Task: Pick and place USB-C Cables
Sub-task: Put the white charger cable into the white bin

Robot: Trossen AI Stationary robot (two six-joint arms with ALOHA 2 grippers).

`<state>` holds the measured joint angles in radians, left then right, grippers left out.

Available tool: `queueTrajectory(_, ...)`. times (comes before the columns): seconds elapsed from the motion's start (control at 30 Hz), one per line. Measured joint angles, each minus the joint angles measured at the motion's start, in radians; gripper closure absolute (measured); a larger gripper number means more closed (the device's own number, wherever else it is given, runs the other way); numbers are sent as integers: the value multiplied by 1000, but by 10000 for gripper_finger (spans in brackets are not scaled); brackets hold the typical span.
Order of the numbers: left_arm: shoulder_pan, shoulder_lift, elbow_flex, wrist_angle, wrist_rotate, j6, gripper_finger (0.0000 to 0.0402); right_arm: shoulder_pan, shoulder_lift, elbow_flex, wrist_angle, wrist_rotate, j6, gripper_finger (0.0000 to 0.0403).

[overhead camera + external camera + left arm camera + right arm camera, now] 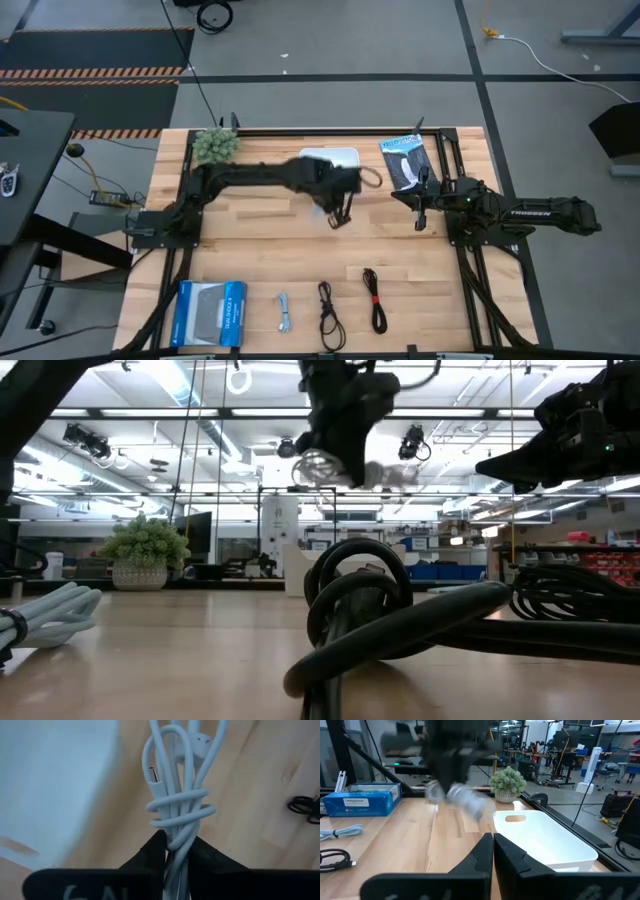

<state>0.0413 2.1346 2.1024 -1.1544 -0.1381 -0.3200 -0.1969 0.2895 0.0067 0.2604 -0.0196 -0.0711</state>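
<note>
My left gripper (336,214) hovers at mid-table, just near of the white tray (330,160), shut on the white USB-C cable (175,795). In the low view this cable (322,466) hangs high above the wood. Three more cables lie along the near edge: pale grey (283,312), black (328,315) and black with a red band (374,298). My right gripper (420,216) waits to the right of the tray, above the table, its fingers shut (492,842) on nothing. My left gripper pinches the white cable bundle between its two fingers (150,855), near the middle of the bundle (176,840) just beside the wrapped turns. The fingers come from above, pointing down. The bundle is lifted clear and sticks out on both sides of them (322,466).
A black-and-white packet (405,165) lies right of the tray, near my right arm. A blue box (210,312) sits at the near left corner and a potted plant (215,145) at the far left. Bare wood lies between the tray and the row of cables.
</note>
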Motion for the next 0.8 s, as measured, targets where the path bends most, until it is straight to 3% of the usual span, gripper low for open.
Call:
queueTrajectory(0.33, 92, 0, 256, -31, 11, 362, 344, 0, 0, 0, 0, 0, 0, 383)
queueTrajectory(0.8, 169, -133, 254, 181, 19, 436, 347, 0, 0, 0, 0, 0, 0, 383)
